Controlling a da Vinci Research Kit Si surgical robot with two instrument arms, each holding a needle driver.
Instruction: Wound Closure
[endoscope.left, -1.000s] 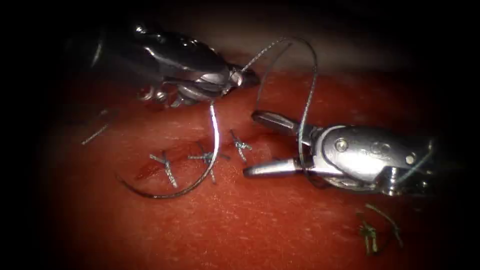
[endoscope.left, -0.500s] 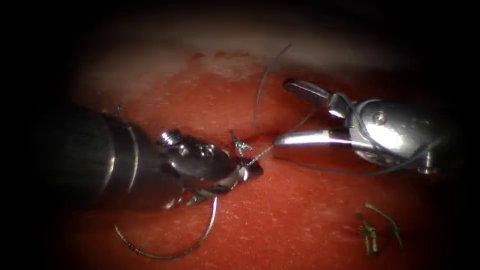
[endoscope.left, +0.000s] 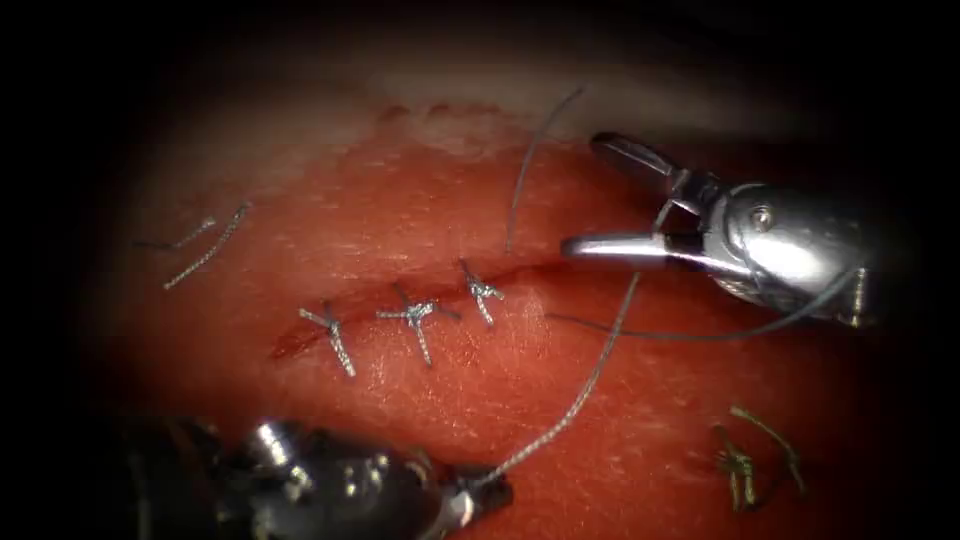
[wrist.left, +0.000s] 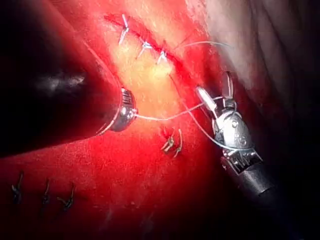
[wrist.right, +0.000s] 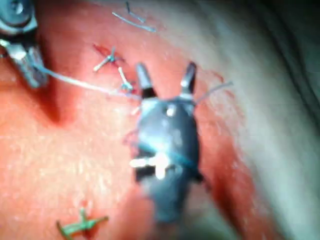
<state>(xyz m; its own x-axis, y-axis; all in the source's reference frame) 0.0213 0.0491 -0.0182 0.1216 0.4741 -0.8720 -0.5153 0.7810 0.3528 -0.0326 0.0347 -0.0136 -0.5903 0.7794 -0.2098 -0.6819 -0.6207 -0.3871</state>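
Your left tool (endoscope.left: 478, 490), at seven o'clock in the endoscope view, has its jaws clamped on the thread (endoscope.left: 585, 385), which runs in a loose curve up toward two o'clock and around your right tool (endoscope.left: 625, 205). That tool's jaws are spread wide and hold nothing. I cannot tell you where the needle is now. Three tied stitches (endoscope.left: 415, 318) already cross the cut (endoscope.left: 400, 295); its right end, beyond the third knot toward three o'clock, looks still unclosed to me.
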